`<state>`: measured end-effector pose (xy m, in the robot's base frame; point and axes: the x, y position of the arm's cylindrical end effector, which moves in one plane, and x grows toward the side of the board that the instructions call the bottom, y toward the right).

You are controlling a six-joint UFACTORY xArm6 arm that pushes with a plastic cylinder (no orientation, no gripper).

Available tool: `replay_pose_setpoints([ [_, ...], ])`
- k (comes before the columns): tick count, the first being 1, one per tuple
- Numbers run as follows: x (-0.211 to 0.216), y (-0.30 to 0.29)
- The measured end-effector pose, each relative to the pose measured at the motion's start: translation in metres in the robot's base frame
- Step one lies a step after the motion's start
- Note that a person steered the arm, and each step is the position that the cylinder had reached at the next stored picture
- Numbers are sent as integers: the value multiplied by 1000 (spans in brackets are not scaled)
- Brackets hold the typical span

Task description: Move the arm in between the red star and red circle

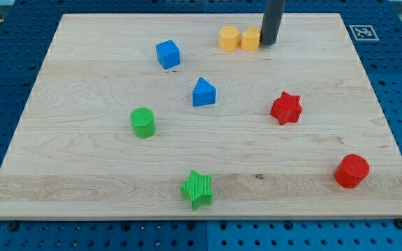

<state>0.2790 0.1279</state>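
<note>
The red star [286, 108] lies right of the board's middle. The red circle [352, 171] lies lower, near the view's bottom right corner of the board. My tip [269, 43] is near the board's top edge, touching the right side of a yellow block [250, 38]. It is well above the red star and far from the red circle. The gap between the two red blocks holds nothing.
A second yellow block [228, 38] sits just left of the first. A blue cube [167, 54] is at upper left, a blue pointed block [203, 92] in the middle, a green circle [143, 123] at left, a green star [197, 189] at the bottom. A fiducial tag [362, 32] marks the top right corner.
</note>
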Motion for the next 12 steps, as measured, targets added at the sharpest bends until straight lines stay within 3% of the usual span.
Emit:
replay_pose_setpoints([
  [3, 58, 28],
  [7, 104, 90],
  [10, 165, 90],
  [12, 171, 91],
])
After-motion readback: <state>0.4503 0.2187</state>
